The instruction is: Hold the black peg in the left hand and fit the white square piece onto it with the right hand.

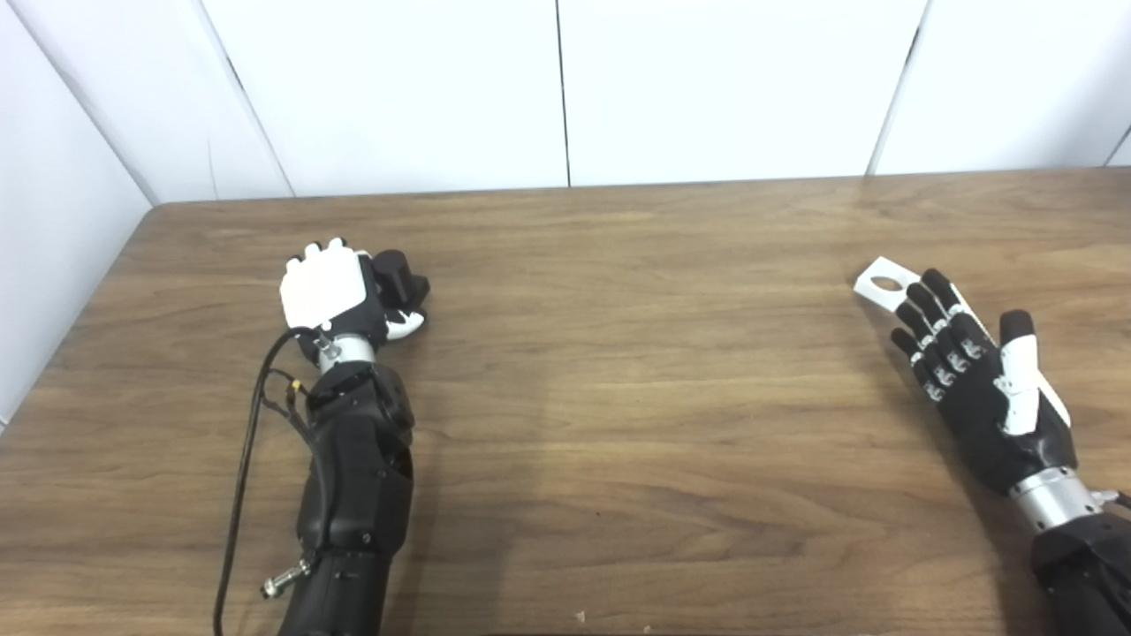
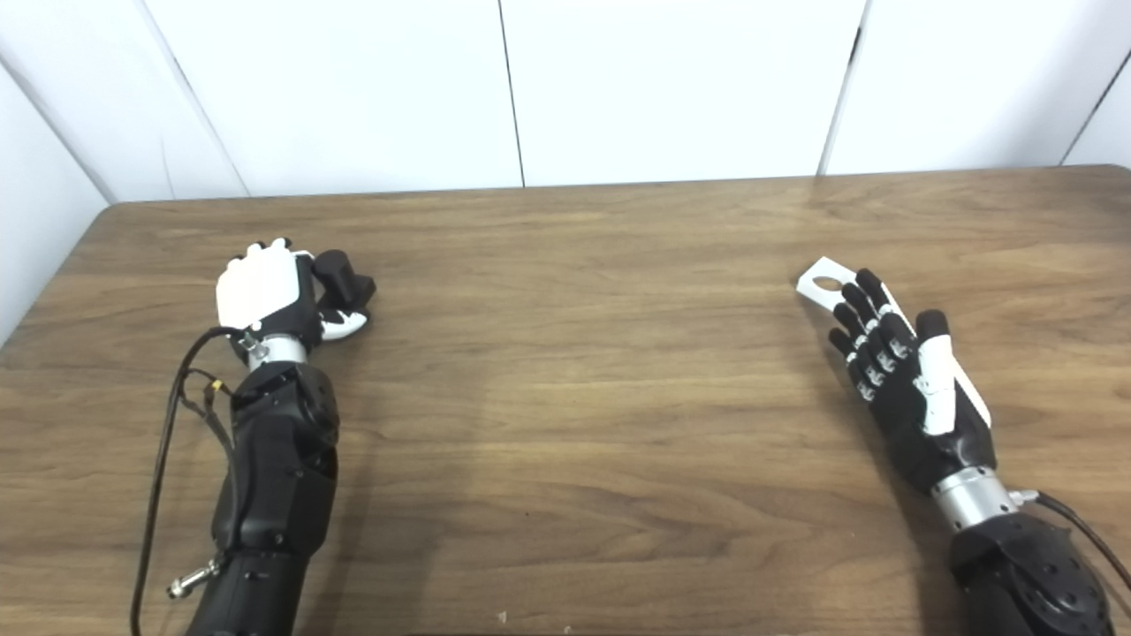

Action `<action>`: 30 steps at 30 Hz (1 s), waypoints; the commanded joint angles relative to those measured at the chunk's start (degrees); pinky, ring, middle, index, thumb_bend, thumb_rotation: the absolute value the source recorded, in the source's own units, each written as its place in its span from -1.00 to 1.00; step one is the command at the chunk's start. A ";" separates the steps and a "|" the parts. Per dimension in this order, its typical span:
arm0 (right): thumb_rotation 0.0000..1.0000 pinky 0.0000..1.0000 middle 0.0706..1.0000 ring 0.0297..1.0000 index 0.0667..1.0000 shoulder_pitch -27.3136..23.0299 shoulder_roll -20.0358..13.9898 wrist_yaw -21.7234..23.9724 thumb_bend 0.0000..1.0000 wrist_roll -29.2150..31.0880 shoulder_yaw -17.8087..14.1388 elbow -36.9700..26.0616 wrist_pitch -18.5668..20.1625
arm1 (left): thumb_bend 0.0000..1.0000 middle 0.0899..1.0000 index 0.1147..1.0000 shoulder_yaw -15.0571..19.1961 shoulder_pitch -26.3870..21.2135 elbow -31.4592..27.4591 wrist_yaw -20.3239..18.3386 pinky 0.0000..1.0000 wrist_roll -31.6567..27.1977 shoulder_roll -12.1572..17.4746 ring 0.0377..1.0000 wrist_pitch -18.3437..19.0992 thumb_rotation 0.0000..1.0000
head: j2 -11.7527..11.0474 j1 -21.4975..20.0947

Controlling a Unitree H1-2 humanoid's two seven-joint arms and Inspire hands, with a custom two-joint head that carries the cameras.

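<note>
As we look down from the head cameras, our two arms reach onto a brown wooden table (image 1: 618,397) with white wall panels (image 1: 707,88) behind it, the hands well apart at opposite sides.

Our left hand (image 1: 340,296) rests on the table at the left, its fingers at the black peg (image 1: 395,274), which pokes out on the thumb side. Whether the peg is gripped yet we cannot tell. A black cable (image 1: 247,442) loops beside that forearm.

Our right hand (image 1: 981,371) lies at the right, fingers straight and spread, holding nothing. It rests partly over the white square piece (image 1: 882,285), which lies flat on the table. Most of the piece, with a round hole in it, shows beyond the fingers.

We judge that the right hand has yet to pick up the piece. A thin flat piece on a smooth table could slide away or slip out as the fingers close. Later, if the peg tilts in the left hand, the hole may not line up and the piece could jam or drop.
</note>
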 commanded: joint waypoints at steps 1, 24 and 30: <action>1.00 1.00 1.00 1.00 1.00 0.30 -0.24 0.64 0.42 0.45 0.07 -0.19 -1.59 | 0.29 0.88 0.00 0.07 -0.95 -1.00 0.58 1.00 -0.51 1.27 1.00 0.67 -0.76 | 0.01 0.02; 1.00 1.00 1.00 1.00 1.00 0.44 -0.57 0.24 0.38 0.93 -0.24 -1.43 -0.22 | 0.03 0.86 -0.17 -3.68 0.96 -3.71 2.45 1.00 -11.18 3.86 1.00 0.53 -0.89 | 0.20 -0.17; 1.00 1.00 1.00 1.00 1.00 0.45 -0.55 0.18 0.38 0.89 -0.30 -1.52 -0.07 | 0.03 0.82 -0.17 -4.95 1.51 -5.56 0.76 1.00 -13.51 4.58 1.00 0.65 -0.89 | 0.34 -0.30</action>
